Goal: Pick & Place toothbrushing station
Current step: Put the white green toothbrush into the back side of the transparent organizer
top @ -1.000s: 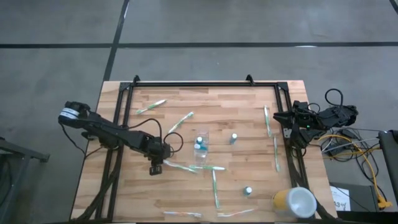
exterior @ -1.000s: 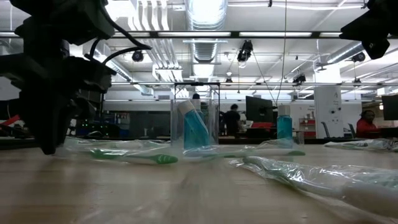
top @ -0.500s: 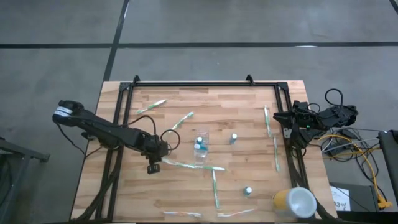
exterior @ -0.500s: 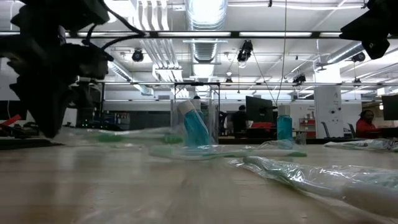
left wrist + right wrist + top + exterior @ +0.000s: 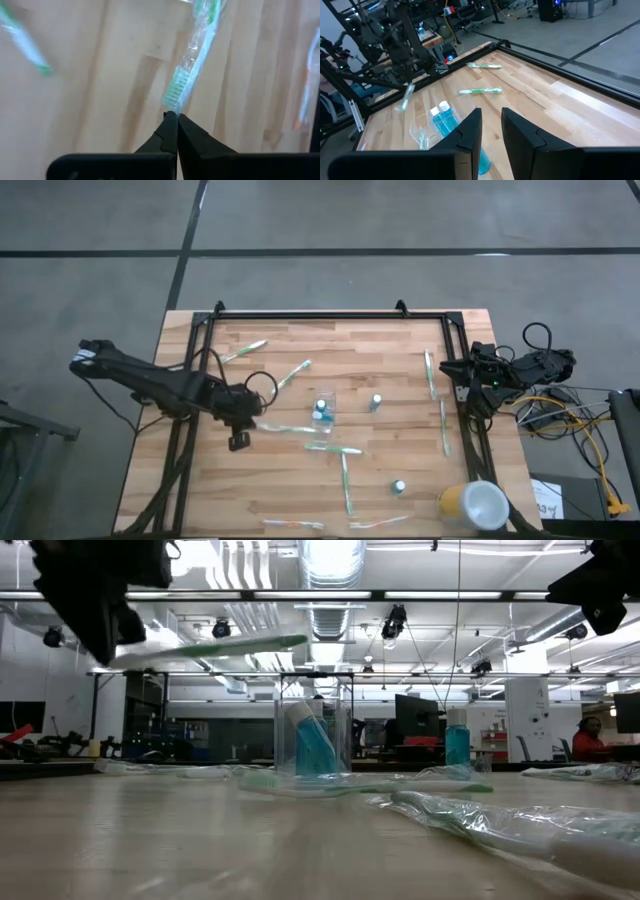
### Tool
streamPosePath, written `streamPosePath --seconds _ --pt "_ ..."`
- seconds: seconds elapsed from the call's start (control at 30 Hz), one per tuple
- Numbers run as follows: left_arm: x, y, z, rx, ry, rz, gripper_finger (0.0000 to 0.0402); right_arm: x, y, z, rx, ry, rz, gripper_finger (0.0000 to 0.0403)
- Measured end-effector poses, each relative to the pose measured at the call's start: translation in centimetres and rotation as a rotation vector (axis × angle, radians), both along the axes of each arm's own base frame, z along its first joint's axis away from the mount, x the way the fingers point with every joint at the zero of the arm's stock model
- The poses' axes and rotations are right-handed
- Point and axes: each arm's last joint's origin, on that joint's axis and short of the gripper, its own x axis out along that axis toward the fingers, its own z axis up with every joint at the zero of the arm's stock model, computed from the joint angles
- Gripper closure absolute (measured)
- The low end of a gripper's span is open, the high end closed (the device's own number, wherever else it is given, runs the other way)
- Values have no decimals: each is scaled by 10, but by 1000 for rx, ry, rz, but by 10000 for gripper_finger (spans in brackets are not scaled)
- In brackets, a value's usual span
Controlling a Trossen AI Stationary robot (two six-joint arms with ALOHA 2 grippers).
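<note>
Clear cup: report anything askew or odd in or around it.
Inside the clear cup a blue tube leans tilted, not upright. Wrapped toothbrushes lie scattered at all angles across the table. The left tool holds one toothbrush lifted, level, by its end.

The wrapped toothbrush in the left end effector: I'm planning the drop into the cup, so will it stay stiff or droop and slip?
The toothbrush probably stays stiff: in the low view it juts out nearly level from the left end effector. It seems light, held by one end alone. Its clear wrapper looks glossy, so it may slip or pivot in that end grip near the cup.
</note>
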Motion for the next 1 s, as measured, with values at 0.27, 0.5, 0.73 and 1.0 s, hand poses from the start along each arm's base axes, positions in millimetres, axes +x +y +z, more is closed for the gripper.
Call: streamPosePath --seconds 0.27,0.5,0.73,1.0 --pt "5 1 28 142 172 -14 401 0 0 0 0 0 0 322" --pt "16 -2 34 182 313 -44 401 0 0 0 0 0 0 327" --pt "27 -5 39 224 368 -137 401 0 0 0 0 0 0 335" --pt "41 -6 58 270 402 -211 401 0 0 0 0 0 0 326"
